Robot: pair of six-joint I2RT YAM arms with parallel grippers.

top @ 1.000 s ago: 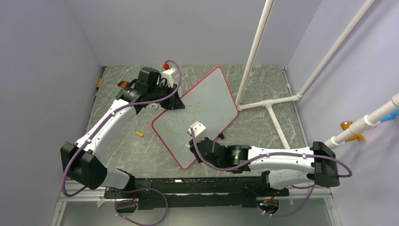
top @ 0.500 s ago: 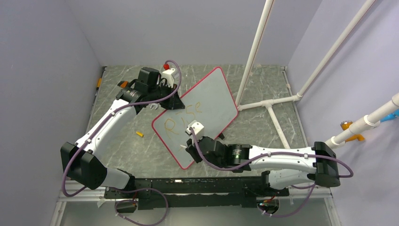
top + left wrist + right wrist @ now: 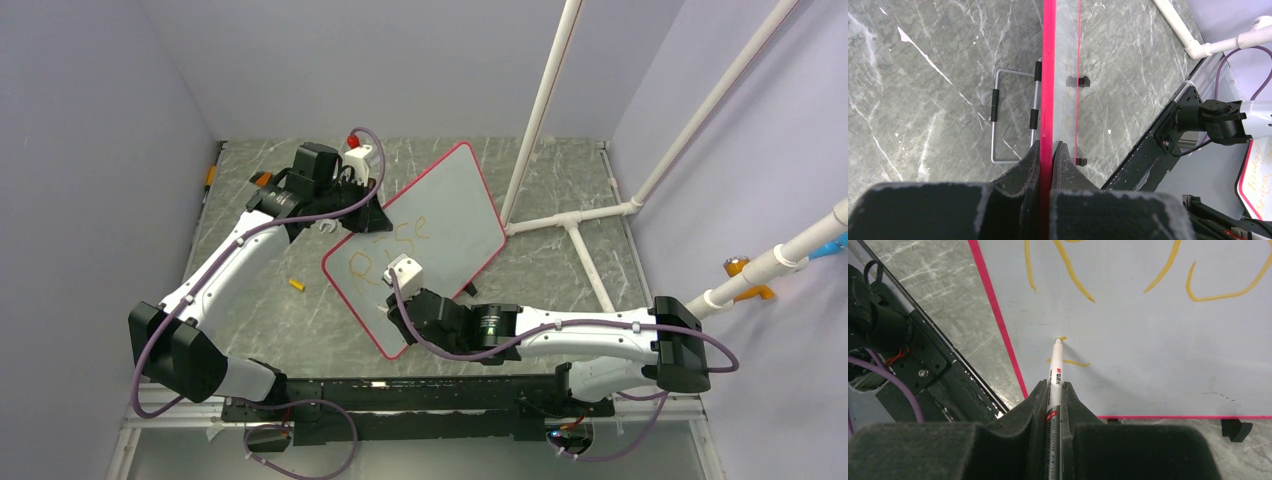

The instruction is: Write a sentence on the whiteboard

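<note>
2 grips: L tool (image 3: 1047,148) on whiteboard (image 3: 450,210), long axis near-left–far-right; R tool (image 3: 1053,388) on marker (image 3: 1056,360).

Count on the table (image 3: 560,190): one whiteboard (image 3: 440,210); one marker pen (image 3: 1055,365); one small orange piece (image 3: 296,284) toward the left edge. Grippers: two, left gripper (image 3: 1048,147) and right gripper (image 3: 1054,386). Sentence (image 3: 395,245) — four full letters written. Black clips (image 3: 1078,80) — two seen.

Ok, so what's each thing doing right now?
whiteboard: tilted up, rim pinched.
sentence: unfinished, only "Rise" plus a small mark below.
marker: uncapped, tip against the whiteboard.
left fingers: shut on the whiteboard's rim.
right fingers: shut on the marker.
orange piece: lying loose beside the whiteboard.
</note>
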